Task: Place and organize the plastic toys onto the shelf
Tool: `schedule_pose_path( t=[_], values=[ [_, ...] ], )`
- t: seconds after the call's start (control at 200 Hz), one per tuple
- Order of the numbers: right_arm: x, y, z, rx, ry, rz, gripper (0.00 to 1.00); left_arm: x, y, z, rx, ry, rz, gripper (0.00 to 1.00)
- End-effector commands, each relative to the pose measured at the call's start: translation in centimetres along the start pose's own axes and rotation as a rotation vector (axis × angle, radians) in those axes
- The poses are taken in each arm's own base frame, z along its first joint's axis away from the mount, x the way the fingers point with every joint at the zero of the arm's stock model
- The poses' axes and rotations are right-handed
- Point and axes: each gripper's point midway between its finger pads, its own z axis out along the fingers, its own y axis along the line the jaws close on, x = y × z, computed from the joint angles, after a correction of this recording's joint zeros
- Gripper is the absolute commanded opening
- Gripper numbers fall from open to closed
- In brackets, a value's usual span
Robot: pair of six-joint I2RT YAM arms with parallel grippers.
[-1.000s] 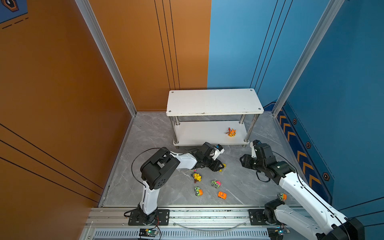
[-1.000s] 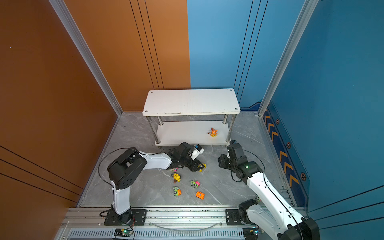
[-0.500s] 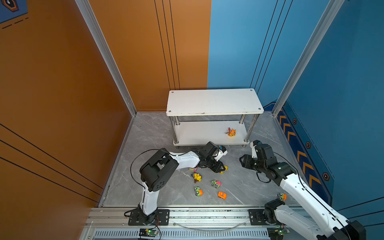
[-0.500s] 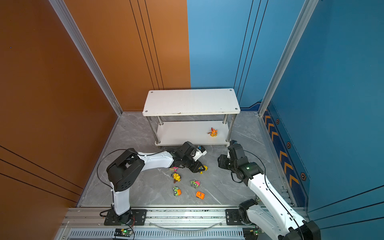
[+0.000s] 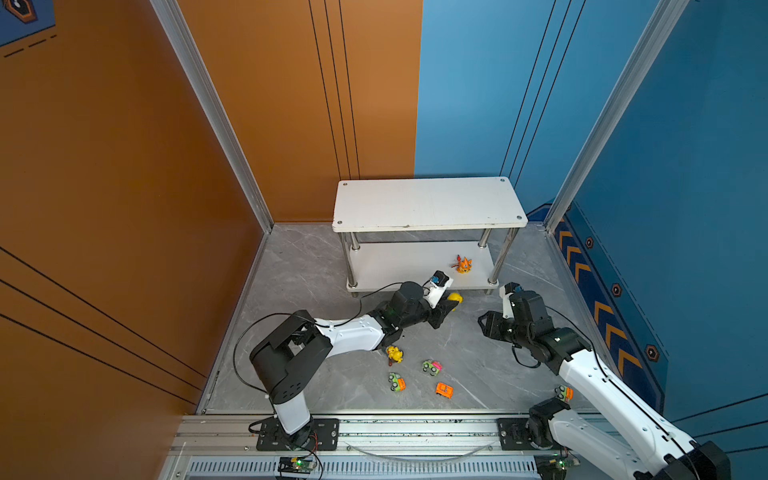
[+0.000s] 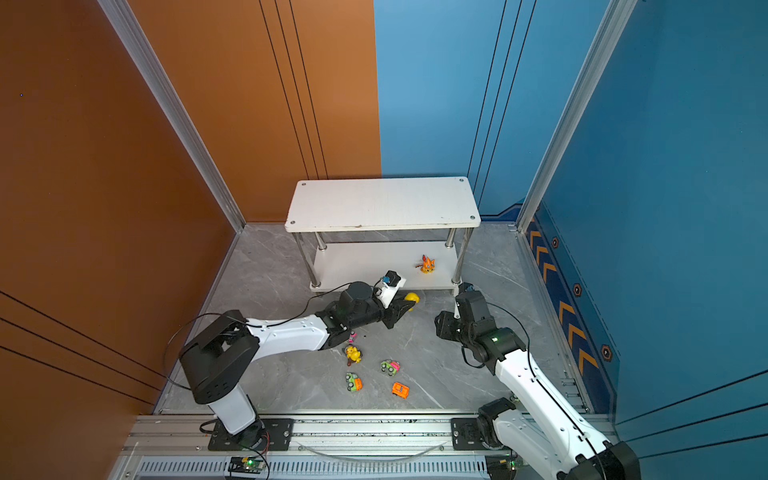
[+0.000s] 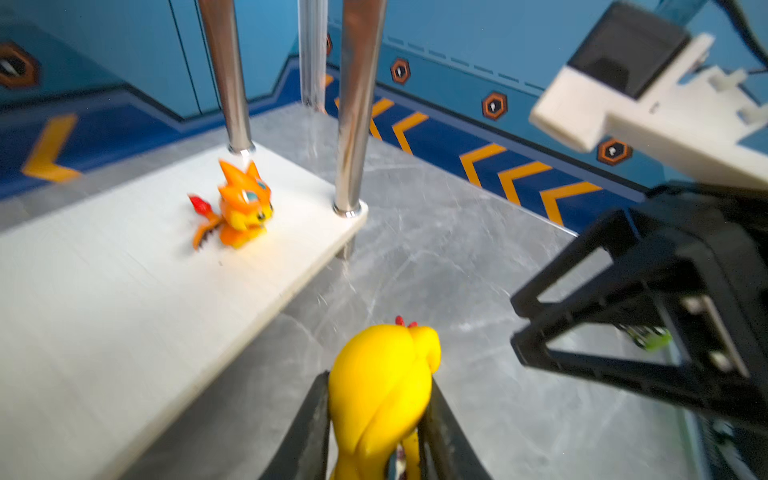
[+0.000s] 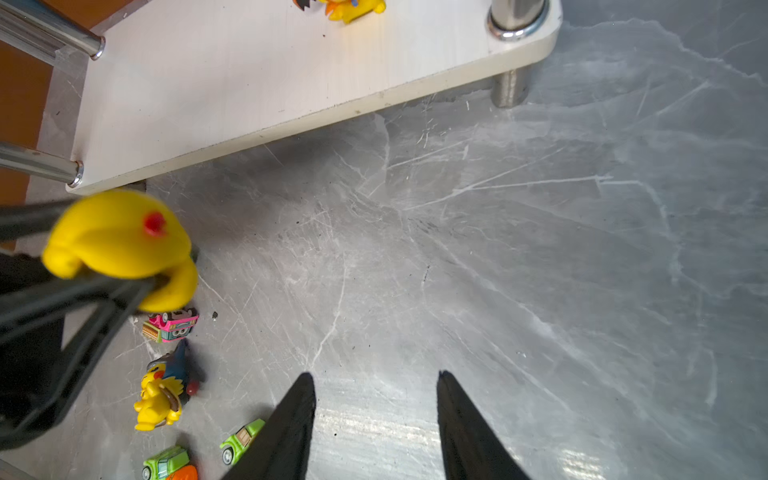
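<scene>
Yellow toy figurine (image 7: 386, 357), clamped in the left tool (image 7: 376, 384), hangs just short of the lower board of the shelf (image 7: 124, 291) ahead (right tool (image 8: 375, 373) open, empty); placing it likely needs a forward reach, then release.

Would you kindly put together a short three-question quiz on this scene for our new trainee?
1. True or false: the left gripper is shut on the yellow figurine.
2. Where on the shelf does the orange figurine stand? A. top board B. lower board C. not on it
3. Fill in: the right gripper stands ____, holding nothing.
Key: 1 true; 2 B; 3 open.
</scene>
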Motion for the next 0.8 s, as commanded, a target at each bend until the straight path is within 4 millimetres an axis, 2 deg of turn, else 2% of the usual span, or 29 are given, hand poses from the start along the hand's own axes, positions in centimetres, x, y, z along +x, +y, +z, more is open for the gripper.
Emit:
schedule_pose_path(
  t=[0.0, 0.045, 0.07, 0.165, 0.225, 0.24, 0.335, 0.461, 0.676, 0.796],
  values=[
    [0.0, 0.2, 0.4, -0.017, -0.01, -0.027, 0.5, -3.6, 1.6, 0.5, -0.12, -0.309, 0.161, 0.0],
    [-0.1, 0.3, 0.3, -0.022, -0.015, -0.028, 0.49, -4.0, 1.7, 0.5, -0.13, -0.412, 0.22, 0.0],
    [-0.1, 0.3, 0.3, -0.024, -0.014, -0.029, 0.49, -3.3, 1.8, 1.2, -0.135, -0.394, 0.257, 0.0],
    [-0.2, 0.4, 0.4, -0.031, -0.02, -0.03, 0.5, -3.6, 2.9, 3.2, -0.167, -0.418, 0.257, 0.0],
    [-0.3, 0.4, 0.4, -0.031, -0.02, -0.033, 0.49, -2.9, 4.4, 3.6, -0.207, -0.407, 0.246, 0.0],
    [-0.3, 0.4, 0.4, -0.029, -0.02, -0.035, 0.49, -3.9, 4.8, 3.8, -0.219, -0.431, 0.241, 0.0],
    [-0.5, 0.4, 0.5, -0.032, -0.022, -0.036, 0.49, -4.6, 6.8, 3.8, -0.238, -0.452, 0.191, 0.0],
    [-0.4, 0.3, 0.9, -0.027, -0.016, -0.043, 0.49, -4.7, 7.6, 4.2, -0.219, -0.46, 0.181, 0.0],
    [-0.2, 0.2, 1.7, -0.024, 0.0, -0.045, 0.49, -3.9, 11.1, 3.9, -0.241, -0.459, 0.053, 0.0],
    [-0.4, 0.3, 2.0, -0.027, 0.001, -0.046, 0.49, -3.3, 11.7, 3.7, -0.23, -0.45, 0.009, 0.0]
  ],
)
